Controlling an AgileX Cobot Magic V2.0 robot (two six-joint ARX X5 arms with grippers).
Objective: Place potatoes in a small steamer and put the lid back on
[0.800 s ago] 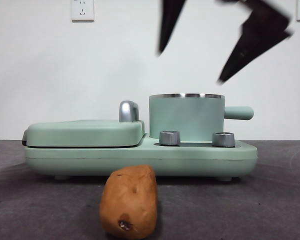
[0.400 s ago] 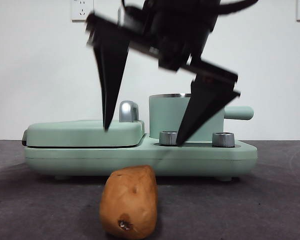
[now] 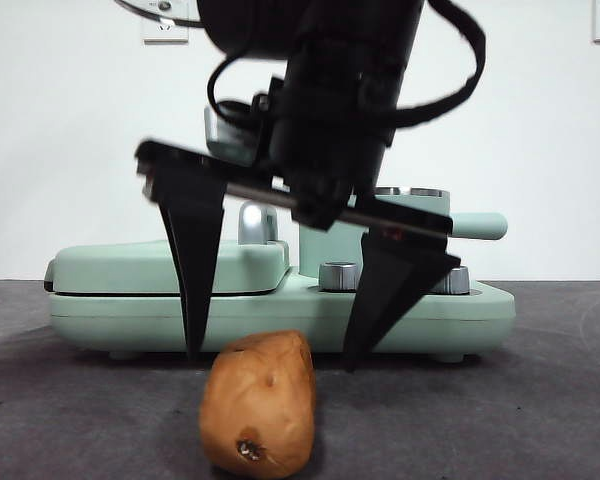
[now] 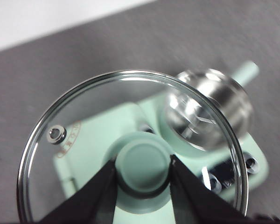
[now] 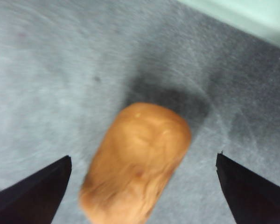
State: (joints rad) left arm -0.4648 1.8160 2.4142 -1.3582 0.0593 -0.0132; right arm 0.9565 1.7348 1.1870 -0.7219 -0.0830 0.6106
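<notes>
The orange-brown potato (image 3: 258, 405) lies on the dark table in front of the appliance; it also shows in the right wrist view (image 5: 135, 163). My right gripper (image 3: 271, 358) is open, one jaw on each side just above the potato's far end, not touching it (image 5: 143, 157). The small steamer (image 3: 426, 204) stands uncovered on the appliance, mostly hidden behind the right arm. My left gripper (image 4: 143, 173) is shut on the mint-green knob of the glass lid (image 4: 84, 126) and holds it in the air; the steamer's steel rim (image 4: 210, 112) shows through the glass.
The flat mint-green griddle plate (image 3: 130, 265) with a steel handle (image 3: 252, 220) fills the appliance's left half. Two steel dials (image 3: 338, 275) sit on the base (image 3: 420, 312). The steamer's side handle (image 3: 480, 226) points right.
The right gripper has come down from the top of the front view, jaws open, and now straddles the potato. The potato and appliance have not moved.
</notes>
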